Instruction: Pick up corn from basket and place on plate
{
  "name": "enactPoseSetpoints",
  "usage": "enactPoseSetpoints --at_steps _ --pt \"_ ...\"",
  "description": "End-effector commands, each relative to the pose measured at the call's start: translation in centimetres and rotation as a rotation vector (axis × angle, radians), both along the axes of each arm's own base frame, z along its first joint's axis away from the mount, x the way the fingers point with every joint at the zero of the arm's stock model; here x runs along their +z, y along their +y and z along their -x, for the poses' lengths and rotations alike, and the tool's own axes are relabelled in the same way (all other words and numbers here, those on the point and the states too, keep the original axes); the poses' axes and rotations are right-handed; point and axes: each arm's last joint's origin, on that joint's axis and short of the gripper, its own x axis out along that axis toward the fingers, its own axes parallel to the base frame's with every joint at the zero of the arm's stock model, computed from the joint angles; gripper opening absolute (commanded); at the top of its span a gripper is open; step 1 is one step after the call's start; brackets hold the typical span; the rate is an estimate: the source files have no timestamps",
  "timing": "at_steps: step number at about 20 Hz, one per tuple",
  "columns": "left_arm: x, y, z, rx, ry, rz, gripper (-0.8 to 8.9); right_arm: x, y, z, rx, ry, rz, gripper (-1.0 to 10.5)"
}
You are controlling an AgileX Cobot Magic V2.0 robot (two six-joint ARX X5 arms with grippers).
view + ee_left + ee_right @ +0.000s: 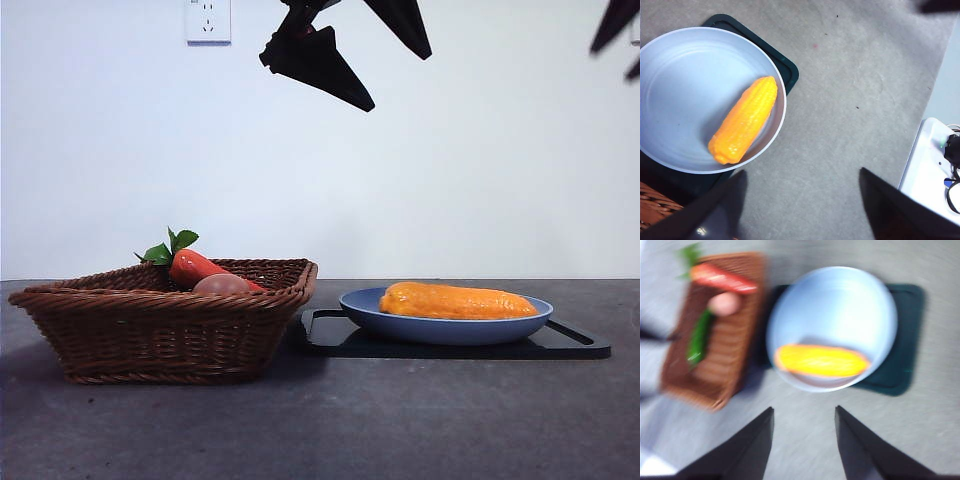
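Lying on the plate at right of frame, the corn is down; basket sits left. Both grippers, left and right, hang high, fingers spread, empty.

I see a glossy, bumpy corn on a smooth matte plate; the basket is rough woven wicker.
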Motion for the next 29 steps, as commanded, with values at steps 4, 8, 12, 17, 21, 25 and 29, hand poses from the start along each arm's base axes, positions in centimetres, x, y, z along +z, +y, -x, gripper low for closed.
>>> enactPoseSetpoints --at_steps 4,8,12,17,21,25,29 --pt "0.6 -0.3 -0.1 -0.003 -0.017 0.017 1.11 2.0 0.9 5.6 0.102 -0.074 0.070 1.1" --pt "0.6 -0.3 0.0 -0.003 -0.012 0.013 0.04 0.9 0.9 7.6 0.118 -0.084 0.092 0.0" --pt "0.6 -0.3 0.0 -0.003 -0.012 0.012 0.04 -0.5 0.9 7.9 0.117 -0.064 0.090 0.0" --pt "0.9 -0.6 -0.3 -0.004 -0.055 0.050 0.04 -0.5 0.9 7.9 0.116 -0.062 0.085 0.0" --pt "1.7 -1.1 -0.9 -0.004 -0.141 0.126 0.04 -0.5 0.9 7.9 0.116 -0.063 0.085 0.0" --pt "2.6 -1.5 -1.5 -0.004 -0.237 0.205 0.04 -0.5 0.9 7.9 0.116 -0.063 0.085 0.0" --pt "4.2 1.6 -2.3 0.112 -0.318 0.157 0.04 -0.5 0.9 7.9 0.116 -0.066 0.085 0.0"
